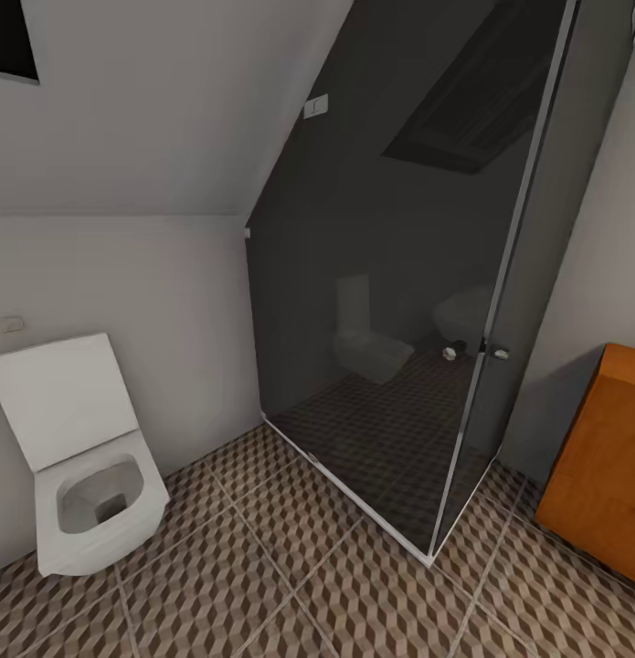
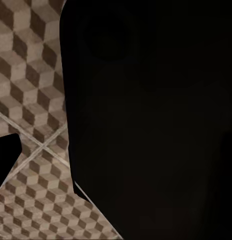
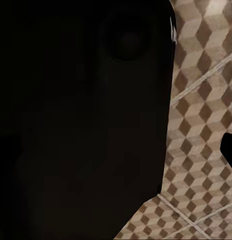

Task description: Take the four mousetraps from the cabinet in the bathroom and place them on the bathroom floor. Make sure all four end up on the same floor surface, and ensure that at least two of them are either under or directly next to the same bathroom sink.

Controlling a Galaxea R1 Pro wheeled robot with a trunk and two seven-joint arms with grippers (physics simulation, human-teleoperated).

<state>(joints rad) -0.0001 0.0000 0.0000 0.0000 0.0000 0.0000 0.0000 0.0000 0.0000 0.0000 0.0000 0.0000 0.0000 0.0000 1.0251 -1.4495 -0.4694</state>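
The cabinet stands at the bathroom floor's right edge (mousetraps unseen, likely light, stiff; grip board edges). Either hand's state: cannot tell.

A big black robot part blocks most of the sight, with the cube-patterned bathroom floor showing toward three o'clock.
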